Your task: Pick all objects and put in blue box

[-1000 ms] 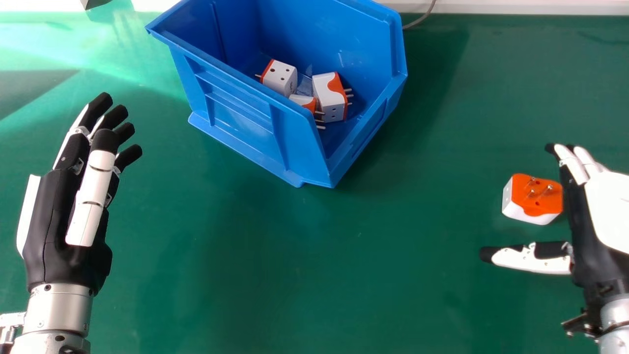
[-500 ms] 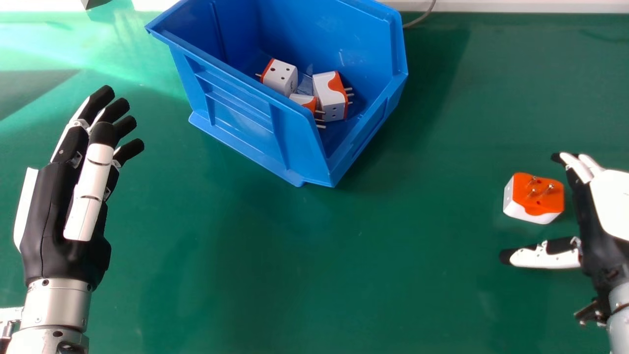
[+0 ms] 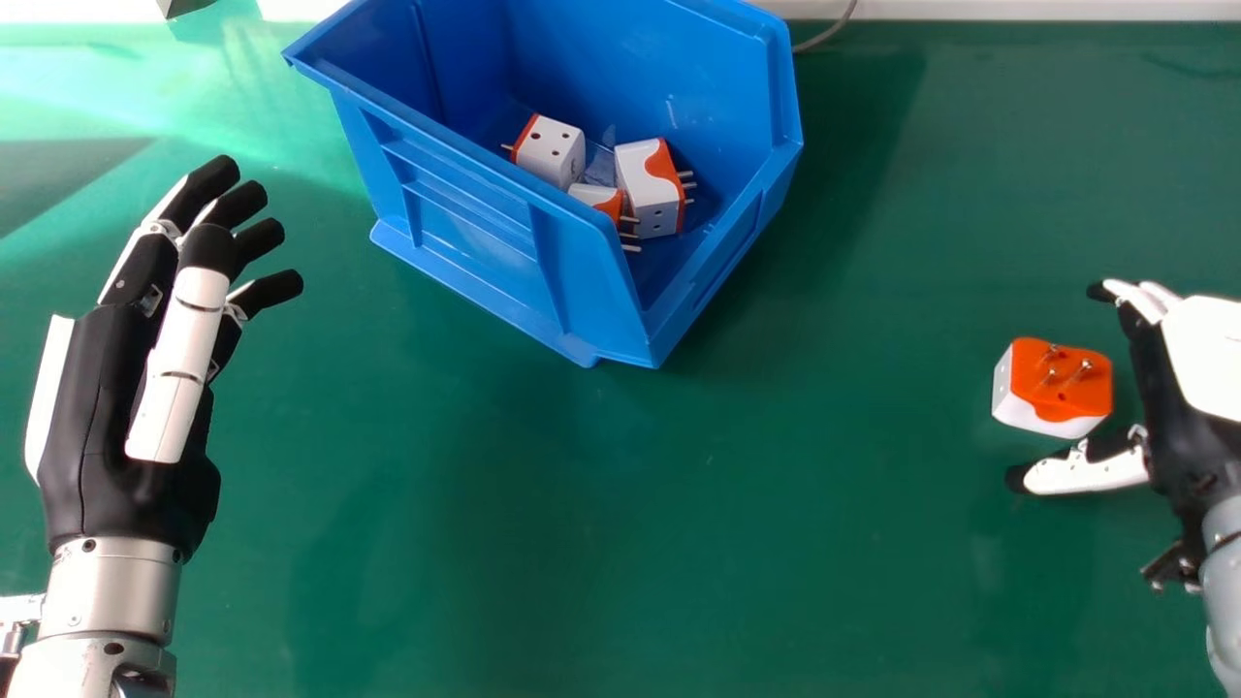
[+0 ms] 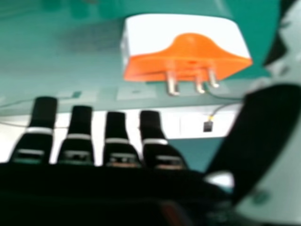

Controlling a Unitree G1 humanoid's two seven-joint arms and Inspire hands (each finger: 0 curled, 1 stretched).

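Lying pins up on the green worktop (image 3: 679,533), the orange-and-white boxy plug adapter (image 3: 1052,388) is just left of the black-and-white right hand (image 3: 1202,359), which is spread, thumb apart from fingers. The relaxed left hand (image 3: 126,427) is much farther.

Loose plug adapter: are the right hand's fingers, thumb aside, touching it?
Apart. The head view shows a strip of green tabletop between the plug adapter and the fingers of the right hand.
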